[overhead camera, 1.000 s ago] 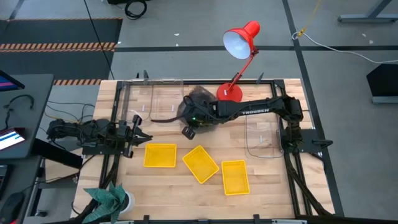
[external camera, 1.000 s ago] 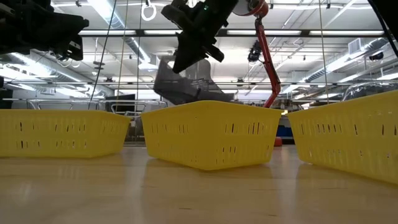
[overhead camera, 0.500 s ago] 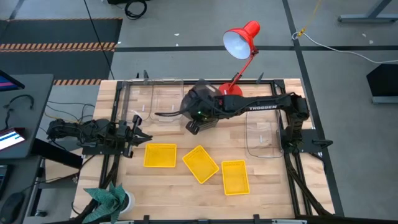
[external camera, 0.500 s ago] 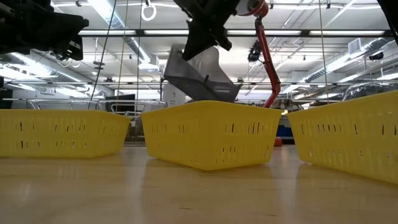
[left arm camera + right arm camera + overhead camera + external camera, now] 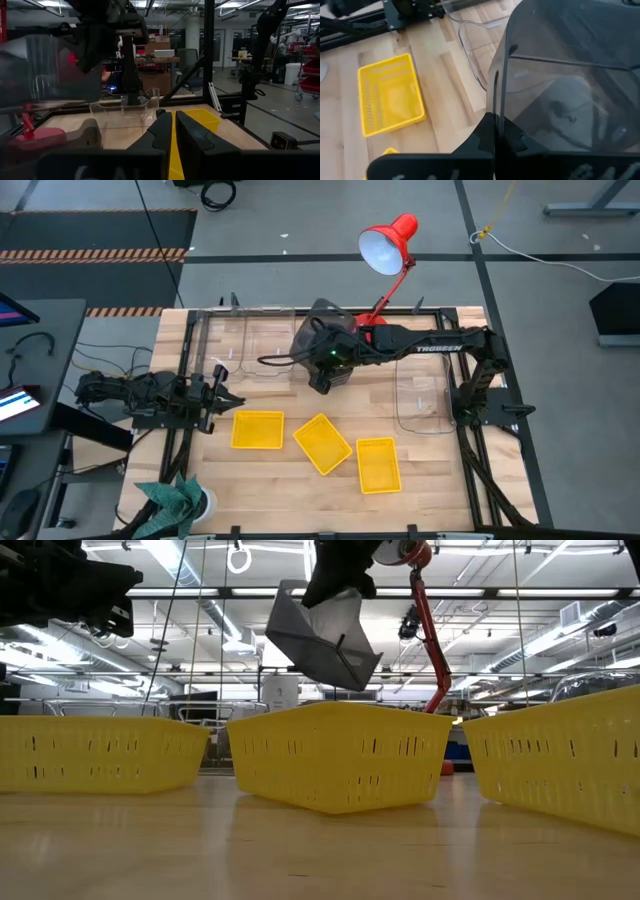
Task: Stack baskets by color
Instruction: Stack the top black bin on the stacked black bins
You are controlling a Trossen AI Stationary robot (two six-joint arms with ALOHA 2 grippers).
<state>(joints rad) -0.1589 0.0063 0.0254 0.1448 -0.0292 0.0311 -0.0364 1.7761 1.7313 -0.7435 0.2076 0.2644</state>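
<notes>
Right gripper (image 5: 322, 370) pinches grey basket (image 5: 322, 638) by its rim, airborne over the table's back, tilted; looks light, stiff, slick, so rim-wall grip suits; left gripper (image 5: 222, 400) parked nearly closed.

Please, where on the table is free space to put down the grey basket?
The right gripper holds the grey basket in the air. Bare wood lies between the clear baskets at the back and the yellow baskets in front. The front row is crowded, but the back by the lamp base has free wood.
</notes>
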